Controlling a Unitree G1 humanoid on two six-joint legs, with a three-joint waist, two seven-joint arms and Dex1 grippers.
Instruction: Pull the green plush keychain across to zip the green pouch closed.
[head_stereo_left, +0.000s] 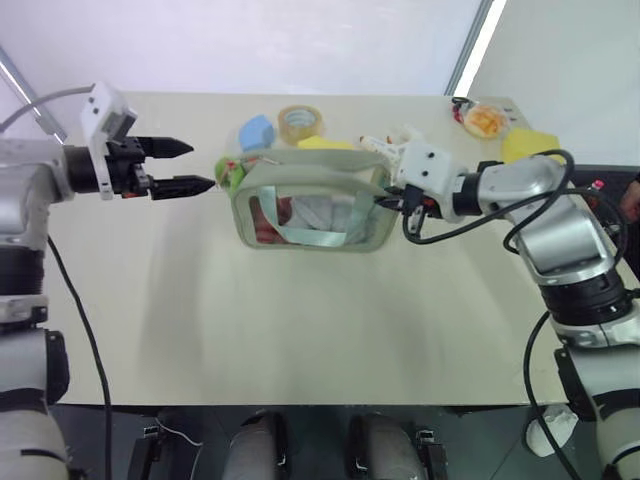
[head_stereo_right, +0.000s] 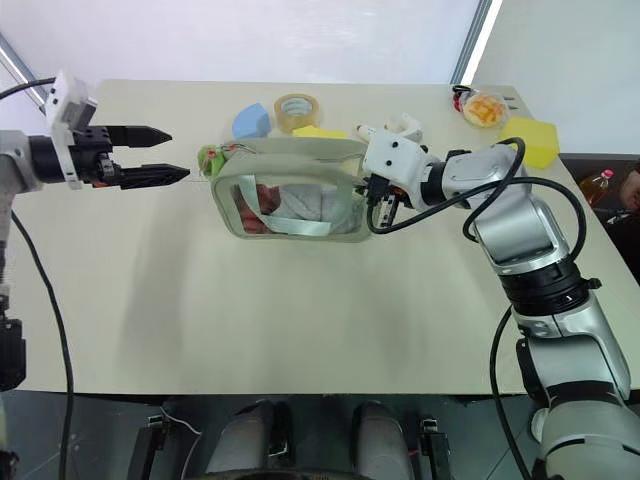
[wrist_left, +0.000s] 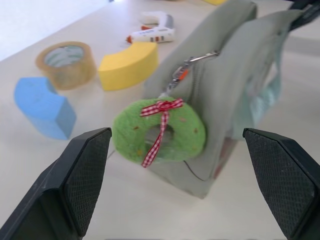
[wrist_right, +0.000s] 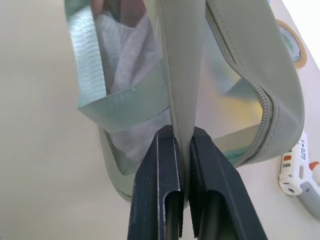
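While clamped on green pouch (head_stereo_left: 312, 205) end, right gripper (wrist_right: 182, 145) anchoring it near bench far edge. Left gripper (wrist_left: 175, 185) wide open, facing green plush keychain (wrist_left: 159, 131) for pull

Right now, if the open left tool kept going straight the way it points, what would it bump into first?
Probably the fuzzy lime-green ring-shaped plush keychain, which sits between the left tool's open fingers, hanging at the near end of the pale sage-green zip pouch.

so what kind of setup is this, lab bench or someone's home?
Probably a lab test bench, not a home: a plain beige table against white backdrop panels, scattered with practice props such as foam blocks, a tape roll and the green pouch.
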